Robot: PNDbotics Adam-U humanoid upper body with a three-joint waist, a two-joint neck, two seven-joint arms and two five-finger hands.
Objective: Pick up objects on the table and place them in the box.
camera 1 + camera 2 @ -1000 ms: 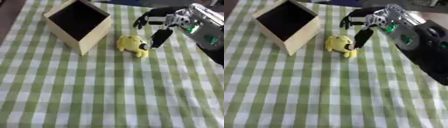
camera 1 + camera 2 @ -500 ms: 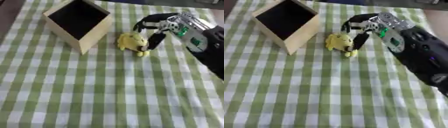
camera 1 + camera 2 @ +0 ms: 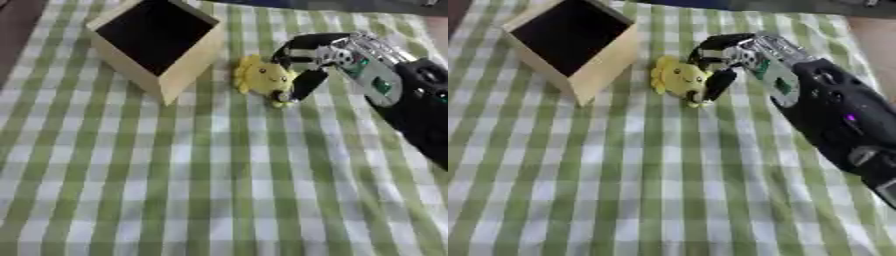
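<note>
Yellow plush toy lies on the green-and-white checked tablecloth, just right of the box w/ a narrow strip of cloth between them. Toy looks like a small round-bodied stuffed figure w/ two dark eyes and a smile.

Box is pale wood or cardboard, open at the top, dark inside, sitting askew so one corner points toward the camera. Nothing visible in it.

Right hand comes in from the right on a black arm w/ silver parts near the wrist and a small green patch on the forearm. Hand is at the toy's right side: fingers arch over the toy's upper right edge, thumb points down along its lower right side. Digits are curved around the toy's flank and appear to touch it, i.e. a partial clasp from the side; can't tell if the toy is off the cloth, it looks to rest on it.

Left hand not seen in either view.

Rest of the cloth in front of the box and toy carries only its check pattern.
</note>
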